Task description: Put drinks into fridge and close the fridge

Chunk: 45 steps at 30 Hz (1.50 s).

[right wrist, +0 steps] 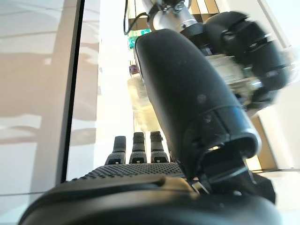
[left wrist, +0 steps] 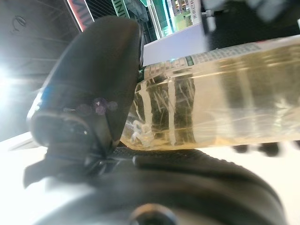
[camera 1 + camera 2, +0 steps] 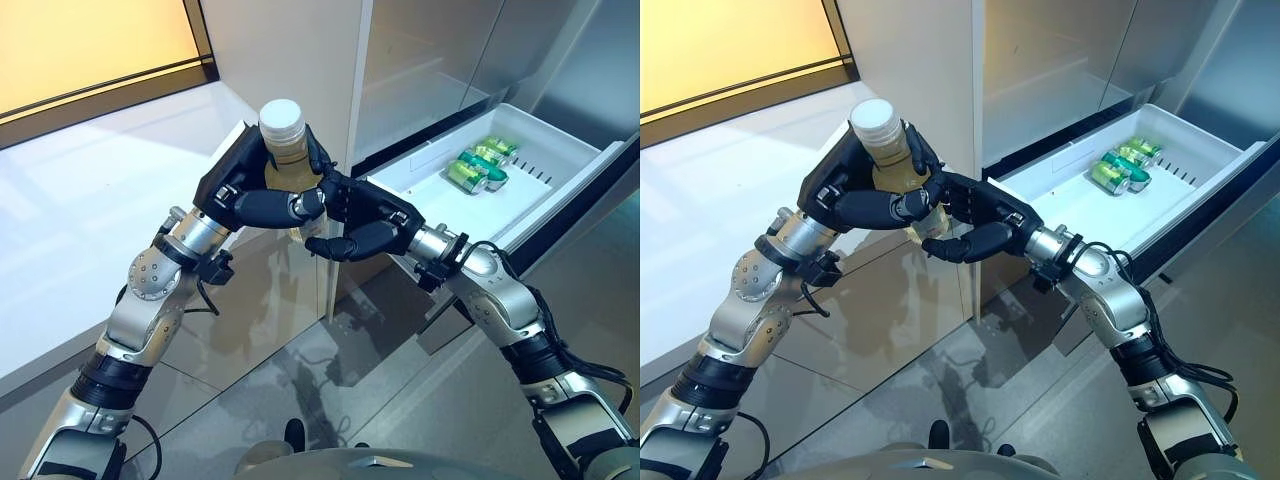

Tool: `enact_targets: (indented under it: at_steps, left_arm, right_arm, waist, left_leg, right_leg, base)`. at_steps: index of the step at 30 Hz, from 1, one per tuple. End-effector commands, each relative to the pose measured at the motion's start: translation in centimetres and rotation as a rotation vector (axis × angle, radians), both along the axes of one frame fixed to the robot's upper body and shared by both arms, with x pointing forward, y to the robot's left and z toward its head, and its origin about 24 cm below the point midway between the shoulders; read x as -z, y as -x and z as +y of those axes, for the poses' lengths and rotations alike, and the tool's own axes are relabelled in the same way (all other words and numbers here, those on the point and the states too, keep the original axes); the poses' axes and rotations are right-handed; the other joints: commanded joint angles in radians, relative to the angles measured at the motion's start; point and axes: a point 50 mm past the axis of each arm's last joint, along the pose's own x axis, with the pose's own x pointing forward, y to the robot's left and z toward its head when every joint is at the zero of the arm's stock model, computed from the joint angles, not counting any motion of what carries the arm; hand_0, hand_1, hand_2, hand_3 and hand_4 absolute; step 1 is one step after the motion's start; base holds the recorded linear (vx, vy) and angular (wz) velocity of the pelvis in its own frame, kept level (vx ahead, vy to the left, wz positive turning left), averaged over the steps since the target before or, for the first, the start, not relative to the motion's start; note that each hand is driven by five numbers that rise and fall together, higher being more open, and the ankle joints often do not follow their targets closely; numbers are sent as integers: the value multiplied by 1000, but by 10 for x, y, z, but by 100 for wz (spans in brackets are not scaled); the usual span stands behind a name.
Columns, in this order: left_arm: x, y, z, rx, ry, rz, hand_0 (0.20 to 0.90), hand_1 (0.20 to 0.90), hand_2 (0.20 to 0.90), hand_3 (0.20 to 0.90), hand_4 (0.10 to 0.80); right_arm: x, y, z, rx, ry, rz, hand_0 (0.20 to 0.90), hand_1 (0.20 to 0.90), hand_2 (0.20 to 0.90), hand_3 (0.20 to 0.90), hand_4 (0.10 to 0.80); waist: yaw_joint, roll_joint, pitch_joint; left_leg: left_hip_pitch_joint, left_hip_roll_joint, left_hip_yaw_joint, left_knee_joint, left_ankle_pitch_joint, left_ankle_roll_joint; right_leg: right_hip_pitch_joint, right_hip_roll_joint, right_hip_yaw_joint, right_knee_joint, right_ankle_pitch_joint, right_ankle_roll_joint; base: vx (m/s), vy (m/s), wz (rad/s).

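A clear bottle (image 3: 285,150) of pale yellow drink with a white cap stands upright in the air, in front of the fridge. My left hand (image 3: 250,195) is curled round its middle; the bottle (image 2: 220,93) lies across that palm in the left wrist view. My right hand (image 3: 365,225) meets it from the right, with fingers and thumb still spread open by the bottle's lower part. In the right wrist view the bottle (image 1: 139,101) shows past the fingertips (image 1: 139,146). The white fridge drawer (image 3: 435,200) stands pulled out at right.
Several green cans (image 3: 480,165) lie at the drawer's far end. The steel fridge front (image 3: 420,60) rises behind the drawer. A white counter (image 3: 80,190) runs along the left. Glossy floor lies below the arms.
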Motion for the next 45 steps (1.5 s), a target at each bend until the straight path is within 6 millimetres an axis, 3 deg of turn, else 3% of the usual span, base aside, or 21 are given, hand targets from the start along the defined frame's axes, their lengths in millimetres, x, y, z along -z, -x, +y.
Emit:
enact_targets:
  at_steps: [1,10,26,27,28,29,45]
  left_arm:
    - [-68,10,-20,143,132,-307,300,300,300,200,100]
    - [-63,8,-30,175,113,-273,300,300,300,200,100]
    - [-58,5,-35,222,79,-210,300,300,300,200,100]
    - [-57,5,-35,226,78,-206,300,300,300,200,100]
    - [-56,5,-36,229,78,-202,300,300,300,200,100]
    - [-56,5,-36,231,80,-199,300,300,300,200,100]
    - [-52,3,-38,238,76,-167,300,300,300,200,100]
  right_arm:
    - [-52,-7,21,-88,-145,-170,900,900,900,900,800]
    - [-58,-7,34,-119,-129,-195,900,900,900,900,800]
    - [-62,-6,41,-154,-102,-206,900,900,900,900,800]
    - [-62,-5,41,-159,-101,-204,813,813,813,798,698]
    - [-61,-5,42,-162,-100,-202,674,674,674,636,536]
    - [-61,-5,42,-162,-100,-197,300,300,300,200,100]
    - [-65,-7,43,-150,-114,-211,300,300,300,200,100]
  waist:
    - [4,-4,-116]
    - [8,-4,-116]
    - [8,-1,-112]
    - [8,-2,-112]
    - [8,-1,-112]
    - [8,-1,-112]
    - [9,0,-111]
  left_leg:
    - [55,-8,-57,1,-149,-24]
    - [54,-8,-57,1,-149,-22]
    - [58,-8,-56,1,-147,-20]
    - [58,-8,-55,1,-147,-19]
    - [59,-7,-55,1,-147,-20]
    - [59,-7,-53,1,-147,-20]
    - [62,-6,-58,1,-147,-20]
  right_leg:
    - [-26,-26,34,8,15,82]
    - [-27,-24,35,8,16,81]
    - [-25,-23,39,8,17,80]
    - [-25,-24,38,8,17,80]
    - [-24,-24,39,9,17,79]
    - [-23,-24,39,8,17,80]
    - [-20,-23,38,8,19,79]
  base:
    - [0,0,0]
    - [0,0,0]
    - [0,0,0]
    - [0,0,0]
    - [0,0,0]
    - [0,0,0]
    - [0,0,0]
